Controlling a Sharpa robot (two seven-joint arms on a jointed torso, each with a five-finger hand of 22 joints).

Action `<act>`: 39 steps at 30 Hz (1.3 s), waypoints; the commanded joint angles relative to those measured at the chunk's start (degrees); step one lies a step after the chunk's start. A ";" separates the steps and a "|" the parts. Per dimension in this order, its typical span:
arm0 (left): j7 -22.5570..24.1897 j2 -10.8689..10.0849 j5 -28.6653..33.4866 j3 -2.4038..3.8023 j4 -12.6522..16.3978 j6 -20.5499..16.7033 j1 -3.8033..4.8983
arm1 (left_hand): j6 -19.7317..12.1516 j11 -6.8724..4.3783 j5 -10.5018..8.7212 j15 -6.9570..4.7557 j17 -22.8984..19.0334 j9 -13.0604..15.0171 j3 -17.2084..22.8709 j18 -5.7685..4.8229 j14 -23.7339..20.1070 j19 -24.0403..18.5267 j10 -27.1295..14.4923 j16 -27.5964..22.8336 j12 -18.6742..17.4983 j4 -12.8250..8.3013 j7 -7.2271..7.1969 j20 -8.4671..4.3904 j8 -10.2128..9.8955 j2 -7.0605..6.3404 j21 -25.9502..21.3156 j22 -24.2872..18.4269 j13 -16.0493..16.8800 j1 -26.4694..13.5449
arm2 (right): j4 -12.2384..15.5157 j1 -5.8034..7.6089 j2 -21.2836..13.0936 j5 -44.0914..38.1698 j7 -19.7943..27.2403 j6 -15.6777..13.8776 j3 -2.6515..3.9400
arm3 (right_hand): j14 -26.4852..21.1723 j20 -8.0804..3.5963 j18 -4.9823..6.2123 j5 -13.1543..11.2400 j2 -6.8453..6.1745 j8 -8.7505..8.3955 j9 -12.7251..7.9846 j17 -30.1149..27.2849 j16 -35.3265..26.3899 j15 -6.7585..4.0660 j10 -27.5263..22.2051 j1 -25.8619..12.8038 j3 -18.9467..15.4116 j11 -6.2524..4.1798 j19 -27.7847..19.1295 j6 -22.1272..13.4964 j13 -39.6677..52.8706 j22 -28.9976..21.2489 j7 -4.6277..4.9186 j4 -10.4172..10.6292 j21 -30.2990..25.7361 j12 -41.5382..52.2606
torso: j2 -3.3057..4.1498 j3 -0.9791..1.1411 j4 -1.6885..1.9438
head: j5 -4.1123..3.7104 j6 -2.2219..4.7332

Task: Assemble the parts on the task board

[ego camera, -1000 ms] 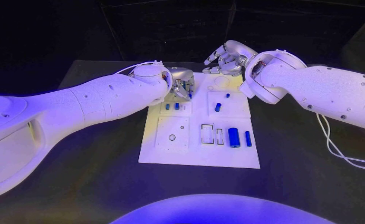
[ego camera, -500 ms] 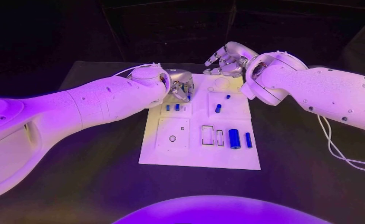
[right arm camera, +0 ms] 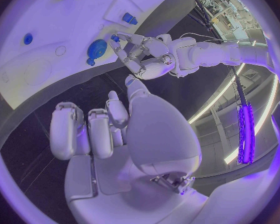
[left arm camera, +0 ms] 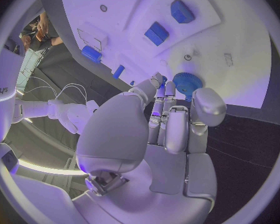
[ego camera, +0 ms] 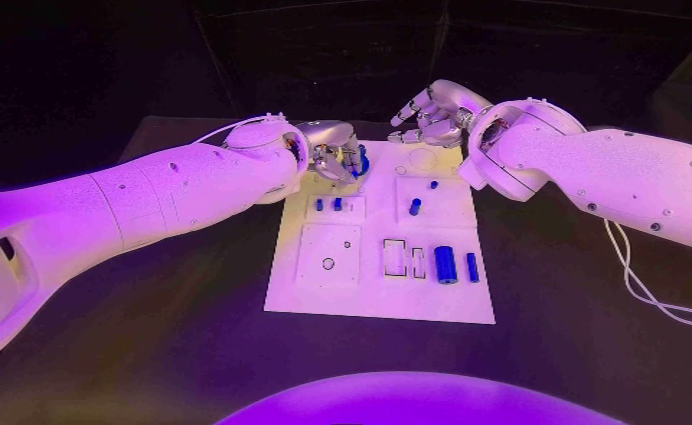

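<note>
- Task board (ego camera: pixel 378 290), a white rectangular plate, centred on the black table (ego camera: pixel 173 345), long axis running away from the robot.
- Small blue round toothed disc (left arm camera: pixel 187 81), gear-like, at the board's far left corner; seen from the left wrist, right at the tips of the left hand's fingers (left arm camera: pixel 167 92).
- Left hand (ego camera: pixel 335 153), silver and many-fingered, poised over that far left corner with fingers drawn together and pointing down at the disc; appears to pinch a small blue piece beside it, though whether lifted or merely touched cannot be told.
- Same blue disc (right arm camera: pixel 97 49) visible from the right wrist, beside the left hand's fingertips, flat face toward the board.
- Right hand (ego camera: pixel 428 113), silver, held above the board's far edge, just right of the left hand; fingers loosely curled and apart, nothing in them.
- Nearer the robot than the disc: two short blue pegs (ego camera: pixel 327 203) standing side by side, then a large blue cylinder (ego camera: pixel 444 263) and a slim blue bar (ego camera: pixel 472 266) lying along the board's long axis near its right edge.
- Judged: left hand clearly nearer the disc, directly above it; the coming move likely turns on seating the small blue piece, with the right hand standing clear.
</note>
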 commanded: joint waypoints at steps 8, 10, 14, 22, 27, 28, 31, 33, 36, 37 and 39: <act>0.29 -3.83 1.40 0.71 2.66 -0.12 0.04 | 0.57 -0.09 -0.15 -0.22 -0.04 -0.02 0.47 -0.93 0.15 0.45 0.60 0.21 -0.46 0.13 0.08 0.00 -0.12 -0.26 0.49 0.22 0.00 -0.65 | 0.10 0.10 -0.22 0.05 0.30 -0.37 0.04 | 3.62 0.05 1.13 0.32 0.62 0.29 -0.04 4.69 -0.16 -0.51 -0.36 0.00 -0.27 -0.07 -0.36 -0.26 -0.02 -0.01 -0.02 0.05 -0.28 -0.12 | -0.01 0.06 0.00 | 0.22 0.04; -0.15 -4.35 1.41 0.73 2.62 0.62 0.03 | 0.63 -0.09 -0.15 -0.22 -0.11 -0.03 0.53 -0.96 0.15 0.50 0.68 0.19 -0.54 0.15 0.08 0.00 -0.14 -0.32 0.63 0.35 0.00 -0.73 | 0.12 0.10 -0.30 0.05 0.29 -0.37 0.03 | 3.62 0.05 1.13 0.32 0.62 0.29 -0.04 4.69 -0.16 -0.51 -0.36 0.00 -0.27 -0.07 -0.36 -0.26 -0.02 -0.01 -0.02 0.05 -0.28 -0.12 | 0.00 0.09 -0.05 | 0.25 0.07; -0.79 -4.86 1.41 0.74 2.19 1.90 0.02 | 0.65 -0.09 -0.15 -0.22 -0.08 -0.04 0.55 -0.98 0.17 0.53 0.71 0.21 -0.58 0.15 0.07 0.00 -0.15 -0.35 0.73 0.44 0.00 -0.77 | 0.15 0.10 -0.39 0.05 0.27 -0.37 0.03 | 3.62 0.05 1.13 0.32 0.62 0.29 -0.04 4.69 -0.16 -0.51 -0.36 0.00 -0.27 -0.07 -0.36 -0.26 -0.02 -0.01 -0.02 0.05 -0.28 -0.12 | 0.05 0.09 -0.12 | 0.39 0.08; -1.73 -4.58 1.42 0.71 0.85 3.34 -0.23 | 0.69 -0.09 -0.14 -0.21 -0.17 -0.05 0.61 -1.13 0.16 0.73 0.77 0.18 -0.68 0.16 0.06 0.00 -0.20 -0.43 1.46 1.07 -0.01 -0.85 | 0.14 0.10 -0.39 0.05 0.27 -0.33 0.03 | 3.62 0.05 1.13 0.32 0.62 0.29 -0.04 4.69 -0.16 -0.51 -0.36 0.00 -0.27 -0.07 -0.36 -0.26 -0.02 -0.01 -0.02 0.05 -0.28 -0.12 | 0.10 0.04 -0.19 | 0.53 0.08; -2.12 -4.17 1.42 0.70 0.24 3.92 -0.36 | 0.69 -0.09 -0.14 -0.21 -0.20 -0.06 0.63 -1.19 0.16 0.81 0.78 0.17 -0.72 0.16 0.06 0.00 -0.22 -0.46 1.74 1.30 -0.02 -0.87 | 0.12 0.10 -0.38 0.05 0.27 -0.32 0.03 | 3.62 0.05 1.13 0.32 0.62 0.29 -0.04 4.69 -0.16 -0.51 -0.36 0.00 -0.27 -0.07 -0.36 -0.26 -0.02 -0.01 -0.02 0.05 -0.28 -0.12 | 0.10 0.08 -0.18 | 0.64 0.05; -2.20 -4.06 1.42 0.69 0.10 4.04 -0.39 | 0.68 -0.09 -0.15 -0.21 -0.22 -0.07 0.66 -1.22 0.16 0.86 0.78 0.16 -0.78 0.15 0.06 0.00 -0.25 -0.50 1.90 1.45 -0.02 -0.90 | 0.12 0.10 -0.38 0.05 0.27 -0.32 0.03 | 3.62 0.05 1.13 0.32 0.62 0.29 -0.04 4.69 -0.16 -0.51 -0.36 0.00 -0.27 -0.07 -0.36 -0.26 -0.02 -0.01 -0.02 0.05 -0.28 -0.12 | 0.10 0.07 -0.19 | 0.64 0.07; -2.39 -3.78 1.42 0.67 -0.29 4.44 -0.47 | 0.68 -0.09 -0.15 -0.21 -0.22 -0.07 0.66 -1.22 0.16 0.86 0.78 0.16 -0.78 0.15 0.06 0.00 -0.25 -0.50 1.90 1.45 -0.02 -0.90 | 0.11 0.10 -0.36 0.05 0.27 -0.31 0.03 | 3.62 0.05 1.13 0.32 0.62 0.29 -0.04 4.69 -0.16 -0.51 -0.36 0.00 -0.27 -0.07 -0.36 -0.26 -0.02 -0.01 -0.02 0.05 -0.28 -0.12 | 0.09 0.07 -0.18 | 0.64 0.05; -2.43 -3.63 1.42 0.64 -0.48 4.63 -0.52 | 0.68 -0.09 -0.15 -0.21 -0.22 -0.07 0.66 -1.22 0.16 0.86 0.78 0.16 -0.78 0.15 0.06 0.00 -0.25 -0.50 1.90 1.45 -0.02 -0.90 | 0.11 0.10 -0.35 0.05 0.27 -0.31 0.03 | 3.62 0.05 1.13 0.32 0.62 0.29 -0.04 4.69 -0.16 -0.51 -0.36 0.00 -0.27 -0.07 -0.36 -0.26 -0.02 -0.01 -0.02 0.05 -0.28 -0.12 | 0.08 0.07 -0.18 | 0.66 0.02; -2.38 -3.43 1.42 0.61 -0.68 4.83 -0.60 | 0.66 -0.07 -0.15 -0.21 -0.26 -0.09 0.72 -1.23 0.16 0.87 0.78 0.15 -0.88 0.15 0.07 0.00 -0.31 -0.56 1.93 1.48 -0.04 -0.95 | 0.09 0.10 -0.32 0.05 0.27 -0.32 0.03 | 3.62 0.05 1.13 0.32 0.62 0.29 -0.04 4.69 -0.16 -0.51 -0.36 0.00 -0.27 -0.07 -0.36 -0.26 -0.02 -0.01 -0.02 0.05 -0.28 -0.12 | 0.09 0.07 -0.19 | 0.66 -0.04; -2.32 -3.35 1.42 0.59 -0.73 4.87 -0.63 | 0.66 -0.07 -0.15 -0.21 -0.26 -0.09 0.72 -1.23 0.16 0.87 0.78 0.15 -0.88 0.15 0.07 0.00 -0.31 -0.56 1.93 1.48 -0.04 -0.95 | 0.09 0.10 -0.31 0.05 0.28 -0.31 0.03 | 3.62 0.05 1.13 0.32 0.62 0.29 -0.04 4.69 -0.16 -0.51 -0.36 0.00 -0.27 -0.07 -0.36 -0.26 -0.02 -0.01 -0.02 0.05 -0.28 -0.12 | 0.09 0.06 -0.20 | 0.65 -0.05; -2.25 -3.26 1.42 0.57 -0.72 4.90 -0.67 | 0.66 -0.07 -0.15 -0.21 -0.26 -0.09 0.72 -1.23 0.16 0.87 0.78 0.15 -0.88 0.15 0.07 0.00 -0.31 -0.56 1.93 1.48 -0.04 -0.95 | 0.08 0.10 -0.29 0.05 0.28 -0.31 0.03 | 3.62 0.05 1.13 0.32 0.62 0.29 -0.04 4.69 -0.16 -0.51 -0.36 0.00 -0.27 -0.07 -0.36 -0.26 -0.02 -0.01 -0.02 0.05 -0.28 -0.12 | 0.09 0.07 -0.22 | 0.63 -0.08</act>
